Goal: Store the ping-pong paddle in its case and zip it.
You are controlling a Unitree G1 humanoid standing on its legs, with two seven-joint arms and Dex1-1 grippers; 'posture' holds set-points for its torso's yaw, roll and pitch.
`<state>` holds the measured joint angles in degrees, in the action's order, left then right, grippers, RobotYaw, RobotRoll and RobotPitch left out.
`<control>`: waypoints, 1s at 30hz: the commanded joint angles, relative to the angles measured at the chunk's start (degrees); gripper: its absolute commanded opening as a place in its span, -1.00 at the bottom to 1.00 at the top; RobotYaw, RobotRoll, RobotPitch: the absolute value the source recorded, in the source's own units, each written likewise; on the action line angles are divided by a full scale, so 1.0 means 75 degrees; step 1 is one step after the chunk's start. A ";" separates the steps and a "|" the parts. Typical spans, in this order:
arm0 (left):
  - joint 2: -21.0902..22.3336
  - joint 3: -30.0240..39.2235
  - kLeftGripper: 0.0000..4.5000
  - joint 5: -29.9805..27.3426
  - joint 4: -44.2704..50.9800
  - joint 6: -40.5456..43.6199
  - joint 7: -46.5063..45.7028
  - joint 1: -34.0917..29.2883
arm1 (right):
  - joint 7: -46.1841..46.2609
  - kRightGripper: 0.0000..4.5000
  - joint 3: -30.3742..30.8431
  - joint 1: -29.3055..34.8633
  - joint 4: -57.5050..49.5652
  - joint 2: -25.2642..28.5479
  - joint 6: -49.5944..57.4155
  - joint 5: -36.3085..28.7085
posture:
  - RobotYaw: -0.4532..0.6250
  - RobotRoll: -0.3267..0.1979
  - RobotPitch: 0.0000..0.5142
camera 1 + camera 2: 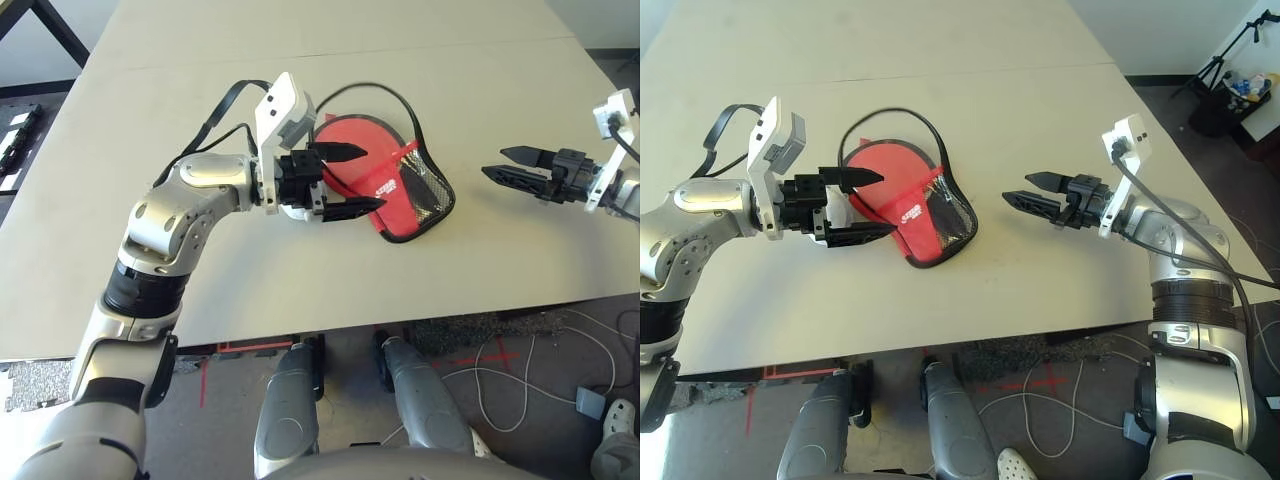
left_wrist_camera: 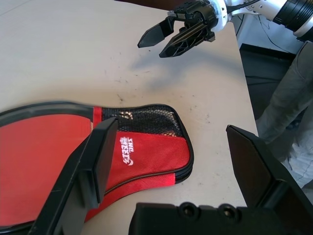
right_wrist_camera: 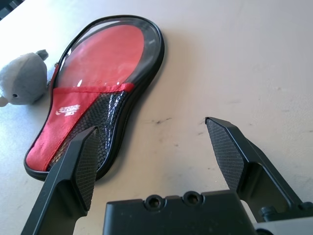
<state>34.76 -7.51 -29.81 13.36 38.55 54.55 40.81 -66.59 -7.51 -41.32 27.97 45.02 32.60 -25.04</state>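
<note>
Lying mid-table, case (image 1: 910, 215); left pincer (image 1: 855, 205) spread beside; right pincer (image 1: 1032, 192) spread, apart.

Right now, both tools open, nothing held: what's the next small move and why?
Probably ease the right tool in to the case's right edge. The case lies flat on the table, looks closed, and the left tool hovers over its edge, while the right tool stands well apart. I can't tell whether the zip is fully shut.
</note>
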 commanded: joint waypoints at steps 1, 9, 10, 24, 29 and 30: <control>0.0183 0.0121 1.00 -0.0117 0.0267 0.0171 0.0111 -0.0108 | -0.0285 0.99 0.0140 -0.0067 0.0133 0.0057 0.0618 -0.0088 | -0.23 0.25 -0.02; 0.0580 0.0177 1.00 -0.0388 0.0718 0.0615 0.0239 -0.0207 | -0.0359 0.99 0.0296 -0.0156 0.0088 -0.0367 0.0881 -0.0020 | -0.22 0.25 -0.01; 0.0611 0.0177 1.00 -0.0379 0.0741 0.0629 0.0248 -0.0212 | -0.0301 0.99 0.0323 -0.0152 0.0062 -0.0474 0.0861 -0.0007 | -0.22 0.25 -0.01; 0.0823 0.0254 1.00 -0.0482 0.1090 0.0893 0.0262 -0.0309 | 0.0028 0.99 0.0672 -0.0109 0.0051 -0.1323 0.0847 0.0210 | -0.18 0.25 0.02; 0.0972 0.0243 1.00 -0.0535 0.1152 0.0940 0.0275 -0.0334 | 0.0055 0.99 0.0798 -0.0117 0.0040 -0.1526 0.0979 0.0201 | -0.16 0.25 0.02; 0.0992 0.0231 1.00 -0.0507 0.1136 0.0907 0.0278 -0.0352 | 0.0072 0.99 0.0827 -0.0119 0.0051 -0.1562 0.0983 0.0222 | -0.16 0.25 0.01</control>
<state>41.62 -5.60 -33.48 20.40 45.23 56.12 39.19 -66.46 -2.28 -42.60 28.34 33.63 39.39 -24.03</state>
